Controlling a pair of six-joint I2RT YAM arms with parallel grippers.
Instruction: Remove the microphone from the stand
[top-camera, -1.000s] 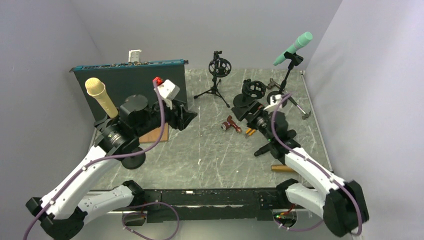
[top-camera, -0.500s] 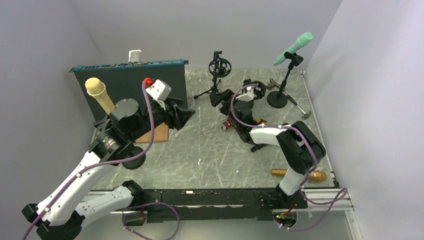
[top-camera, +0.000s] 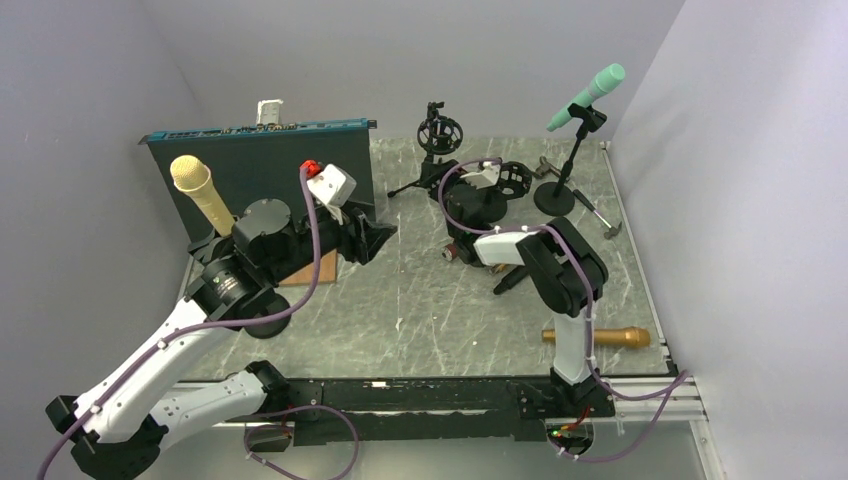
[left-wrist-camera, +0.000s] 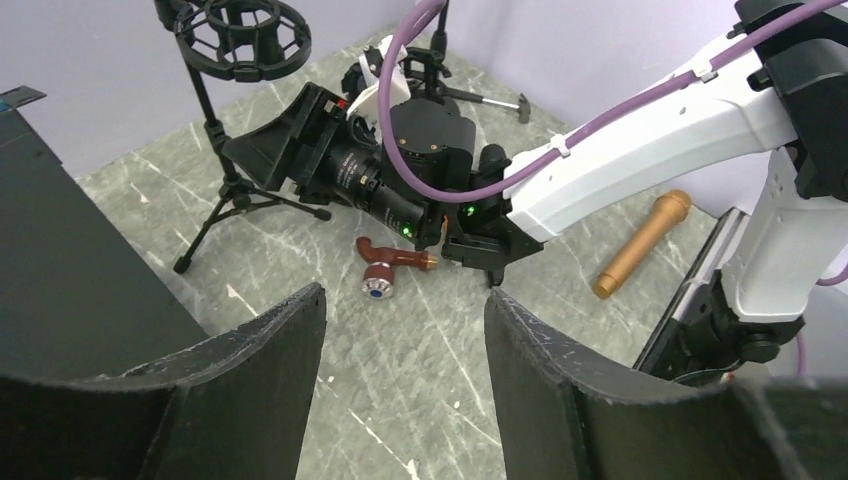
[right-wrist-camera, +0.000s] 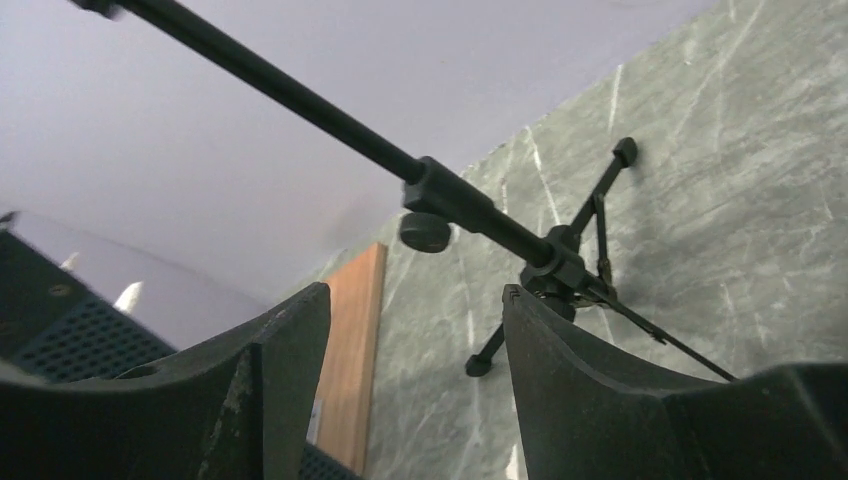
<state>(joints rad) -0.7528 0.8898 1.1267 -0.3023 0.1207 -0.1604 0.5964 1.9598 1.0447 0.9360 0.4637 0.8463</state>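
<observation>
A mint-green microphone (top-camera: 590, 92) sits tilted in the clip of a round-base stand (top-camera: 556, 196) at the back right. A cream microphone (top-camera: 200, 190) stands on a stand at the far left, behind my left arm. My left gripper (top-camera: 375, 235) is open and empty over the table's middle left; the left wrist view (left-wrist-camera: 405, 370) shows bare table between its jaws. My right gripper (top-camera: 447, 192) is open and empty, beside the pole of an empty shock-mount tripod (top-camera: 438, 135); the right wrist view (right-wrist-camera: 415, 370) shows the tripod's pole (right-wrist-camera: 470, 205) just beyond its jaws.
A gold microphone (top-camera: 600, 337) lies loose at the front right, also in the left wrist view (left-wrist-camera: 645, 240). A red-brown tool (left-wrist-camera: 385, 265) lies mid-table. A dark upright panel (top-camera: 260, 160) and a wooden board (right-wrist-camera: 350, 350) stand at the left. A second shock mount (top-camera: 515, 178) and metal parts lie at the back.
My right arm has folded and swung left from the right side, bringing its gripper to the tripod at the back middle. The gold microphone now shows in full. My left gripper shifted slightly.
</observation>
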